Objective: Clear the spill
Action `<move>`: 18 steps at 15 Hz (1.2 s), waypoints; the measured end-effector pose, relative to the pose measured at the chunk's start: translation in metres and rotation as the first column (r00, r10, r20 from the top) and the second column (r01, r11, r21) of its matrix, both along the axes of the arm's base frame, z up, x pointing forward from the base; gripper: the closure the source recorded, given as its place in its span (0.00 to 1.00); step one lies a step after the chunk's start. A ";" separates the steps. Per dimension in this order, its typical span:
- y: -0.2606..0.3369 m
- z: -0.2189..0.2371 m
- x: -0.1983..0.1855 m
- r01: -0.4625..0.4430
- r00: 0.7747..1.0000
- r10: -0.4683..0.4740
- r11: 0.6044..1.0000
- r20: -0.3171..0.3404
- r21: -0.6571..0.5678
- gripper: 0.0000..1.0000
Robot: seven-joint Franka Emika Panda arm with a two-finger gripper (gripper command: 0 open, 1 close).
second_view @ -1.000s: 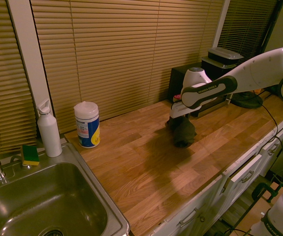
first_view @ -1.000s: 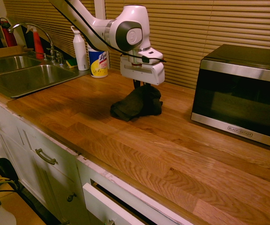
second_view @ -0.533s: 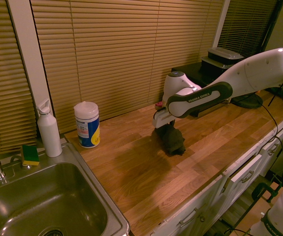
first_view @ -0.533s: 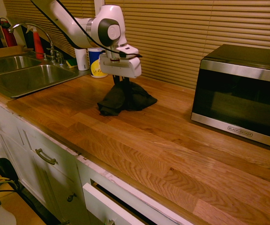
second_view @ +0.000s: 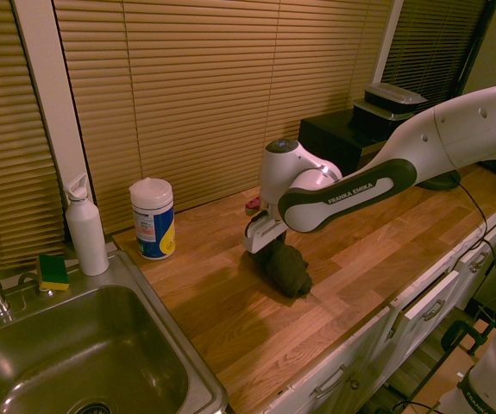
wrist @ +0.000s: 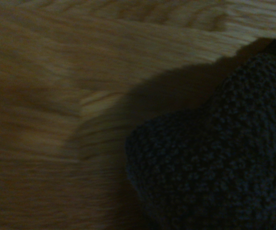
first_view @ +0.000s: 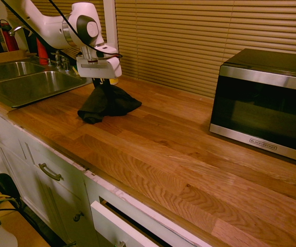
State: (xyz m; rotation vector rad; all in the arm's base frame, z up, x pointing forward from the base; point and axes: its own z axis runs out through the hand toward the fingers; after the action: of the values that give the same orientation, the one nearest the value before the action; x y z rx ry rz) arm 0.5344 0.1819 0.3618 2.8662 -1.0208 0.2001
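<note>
Wooden counter (first_view: 178, 154), first exterior view, near to far from its front edge. A dark cloth (first_view: 106, 103) lies bunched on the wood a short way in from the edge, its top pinched between the closed fingers of the gripper (first_view: 102, 82), which points straight down. Beside the cloth lies the steel sink (first_view: 29, 85). Behind the sink, by the blinds, stand a wipes tub (second_view: 153, 217) and a white bottle (second_view: 85, 226). A microwave (first_view: 263, 100) sits well apart at the counter's other end. The spill cannot be made out in any view; the wrist view shows only cloth and bare wood.
</note>
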 end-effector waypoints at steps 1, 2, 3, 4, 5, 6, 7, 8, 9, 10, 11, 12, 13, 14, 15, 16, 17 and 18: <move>0.015 0.000 -0.006 -0.011 1.000 0.011 1.000 -0.002 0.000 1.00; 0.030 0.000 -0.012 -0.021 1.000 0.021 1.000 -0.004 0.001 1.00; 0.043 0.000 -0.018 -0.030 1.000 0.030 1.000 -0.004 0.003 1.00; 0.054 0.001 -0.023 -0.036 0.999 0.036 0.999 -0.003 0.005 1.00; 0.064 0.001 -0.027 -0.039 0.999 0.039 0.999 -0.003 0.007 1.00; 0.073 0.000 -0.029 -0.040 0.999 0.040 0.999 -0.002 0.010 1.00; 0.080 0.000 -0.030 -0.038 0.999 0.038 0.999 -0.002 0.013 1.00; 0.088 0.000 -0.029 -0.038 0.999 0.038 0.999 -0.002 0.016 1.00; 0.096 -0.001 -0.027 -0.038 0.999 0.038 0.999 -0.002 0.020 1.00; 0.103 -0.001 -0.025 -0.038 0.999 0.038 0.999 -0.003 0.023 1.00; 0.111 -0.003 -0.023 -0.036 0.999 0.036 0.999 -0.005 0.026 1.00; 0.119 -0.004 -0.020 -0.031 1.000 0.031 0.999 -0.007 0.029 1.00; 0.127 -0.005 -0.016 -0.024 1.000 0.024 0.999 -0.009 0.032 1.00; 0.133 -0.006 -0.012 -0.016 1.000 0.017 0.999 -0.010 0.035 1.00; 0.138 -0.006 -0.009 -0.010 1.000 0.010 0.999 -0.011 0.037 1.00; 0.142 -0.006 -0.004 -0.003 1.000 0.004 0.999 -0.009 0.042 1.00; 0.145 -0.006 -0.001 0.001 1.000 -0.001 0.999 -0.009 0.044 0.00; 0.147 -0.007 0.001 0.004 1.000 -0.003 0.999 -0.012 0.044 0.00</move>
State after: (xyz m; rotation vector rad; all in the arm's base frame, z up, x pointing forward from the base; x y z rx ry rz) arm 0.5353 0.3289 0.3551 2.9005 -1.0410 0.1625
